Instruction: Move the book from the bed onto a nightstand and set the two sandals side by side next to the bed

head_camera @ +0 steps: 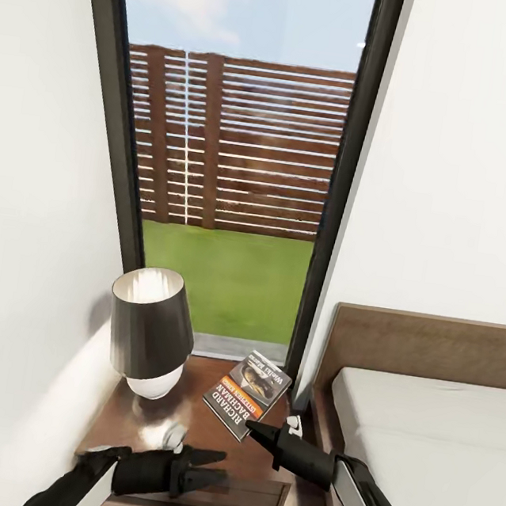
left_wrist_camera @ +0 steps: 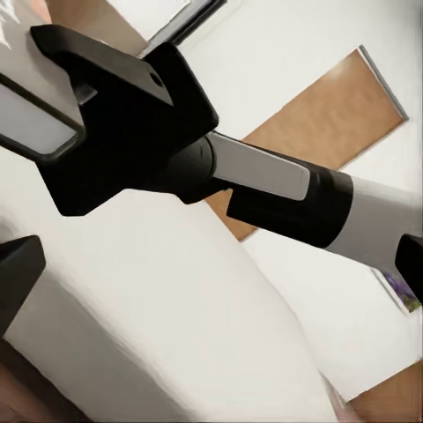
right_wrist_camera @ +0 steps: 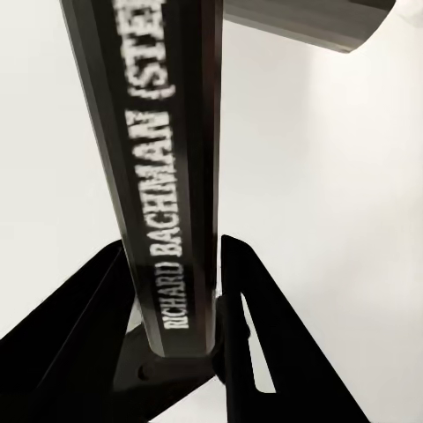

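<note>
Right now the right gripper (head_camera: 252, 429) is clamped on the book (head_camera: 246, 393), holding it tilted over the nightstand (head_camera: 204, 438) beside the lamp (head_camera: 151, 331). Left gripper (head_camera: 209, 467) hovers with fingers apart over the nightstand's front edge, beside the bed (head_camera: 421, 435).

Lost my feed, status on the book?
Right end effector shut on book, over nightstand. Left end effector open, idle. Lamp close beside.

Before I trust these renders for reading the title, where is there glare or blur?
Head view: the nightstand top is glossy, mirroring the lamp as a bright smear; the book cover stays legible. Right wrist view: the spine lettering is readable low down near the right claw but softens and blurs toward the far end. Left wrist view: edges soft, no glare.
</note>
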Motion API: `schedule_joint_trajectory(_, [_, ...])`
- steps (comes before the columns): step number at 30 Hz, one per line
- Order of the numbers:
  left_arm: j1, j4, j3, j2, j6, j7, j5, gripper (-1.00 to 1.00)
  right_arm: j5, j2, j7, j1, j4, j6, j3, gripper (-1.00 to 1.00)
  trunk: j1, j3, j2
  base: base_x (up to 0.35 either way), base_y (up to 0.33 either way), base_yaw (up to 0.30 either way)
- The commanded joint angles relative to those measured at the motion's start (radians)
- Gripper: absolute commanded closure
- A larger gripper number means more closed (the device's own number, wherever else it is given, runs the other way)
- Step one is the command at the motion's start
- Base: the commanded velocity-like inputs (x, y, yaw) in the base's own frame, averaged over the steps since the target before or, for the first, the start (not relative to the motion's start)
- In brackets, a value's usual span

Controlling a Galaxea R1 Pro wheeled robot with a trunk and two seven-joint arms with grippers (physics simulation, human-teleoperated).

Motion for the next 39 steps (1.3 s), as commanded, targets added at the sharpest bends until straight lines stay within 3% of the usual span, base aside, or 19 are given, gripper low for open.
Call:
schedule_joint_trajectory(1, [-0.001,0.000,-0.007,-0.001,0.014,0.000,0.009,-1.00,-0.007,-0.001,0.000,-0.001,0.000,0.005,0.004,1.00,0.000,-0.001,-0.001,0.000,0.000,0.000])
schedule_joint_trajectory(4, [-0.001,0.000,-0.009,-0.004,0.019,0.000,0.009,-1.00,-0.007,-0.001,-0.001,-0.001,0.000,0.005,0.004,1.00,0.000,-0.001,-0.001,0.000,0.000,0.000])
schedule_joint_trajectory(28, [-0.001,0.000,-0.010,-0.005,0.021,0.001,0.008,-1.00,-0.007,0.000,-0.001,-0.001,0.000,0.005,0.004,1.00,0.092,-0.076,-0.169,0.000,0.000,0.000])
schedule_joint_trajectory(34, [-0.001,0.000,-0.010,-0.005,0.021,0.001,0.008,-1.00,-0.007,0.000,-0.001,-0.001,0.000,0.005,0.004,1.00,0.092,-0.076,-0.169,0.000,0.000,0.000])
schedule_joint_trajectory(39, [-0.001,0.000,-0.010,-0.005,0.021,0.001,0.008,-1.00,-0.007,0.001,-0.002,-0.001,0.000,0.005,0.005,1.00,0.111,-0.092,-0.204,0.000,0.000,0.000])
